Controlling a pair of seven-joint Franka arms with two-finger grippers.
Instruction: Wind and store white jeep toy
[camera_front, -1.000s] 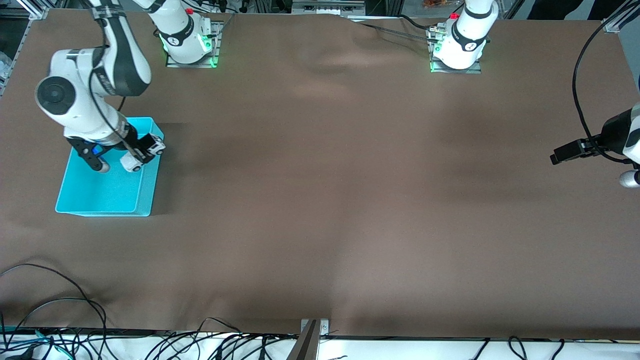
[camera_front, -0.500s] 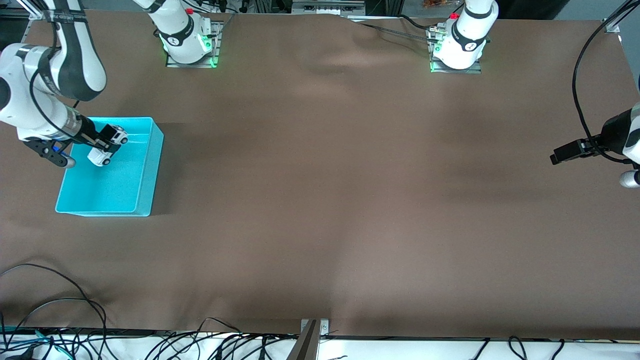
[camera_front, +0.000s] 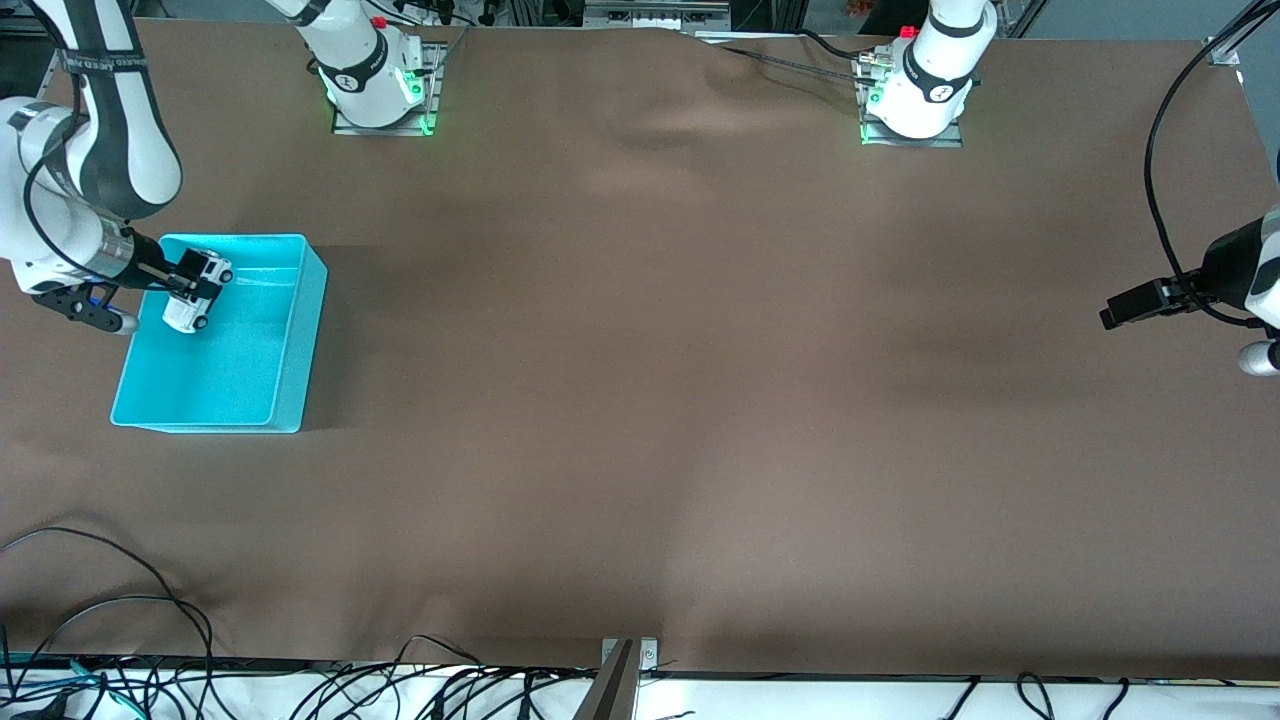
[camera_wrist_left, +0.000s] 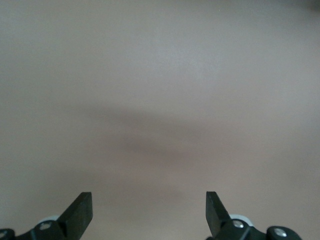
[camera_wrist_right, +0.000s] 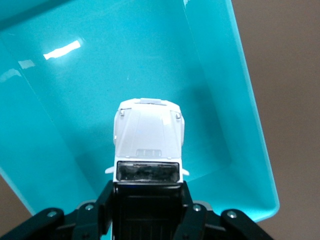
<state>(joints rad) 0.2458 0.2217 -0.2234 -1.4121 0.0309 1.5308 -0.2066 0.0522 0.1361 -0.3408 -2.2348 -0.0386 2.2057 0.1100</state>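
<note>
The brown worktop (camera_front: 640, 400) is stretching wide across the scene, its cloth rippling a little up near the two arm bases. Down at the right arm's end the turquoise bin (camera_front: 290, 340) is sitting flat on that cloth, open side up, its smooth inner floor catching a bright glint in the right wrist view (camera_wrist_right: 60, 75). The right arm is reaching from its base and bending out over the bin, and the right tool (camera_front: 190, 279) is hanging above the part of the bin that lies farther from the front camera, close to the bin's wall at the outer end of the worktop. It is gripping the white jeep toy (camera_front: 195, 290), fingers pressed in on either side of the black roof, and the right wrist view is showing it plainly: the white jeep toy (camera_wrist_right: 148, 142) is pointing its white bonnet away from the right tool (camera_wrist_right: 148, 210), with turquoise floor all around it and below it. The wheels are hanging well clear of the bin floor. Over at the other end, the left arm is waiting, the left tool (camera_front: 1125, 308) hovering over bare cloth with its fingers spread wide, and the left wrist view is showing both black fingertips (camera_wrist_left: 80, 212) far apart with only worktop between them.
</note>
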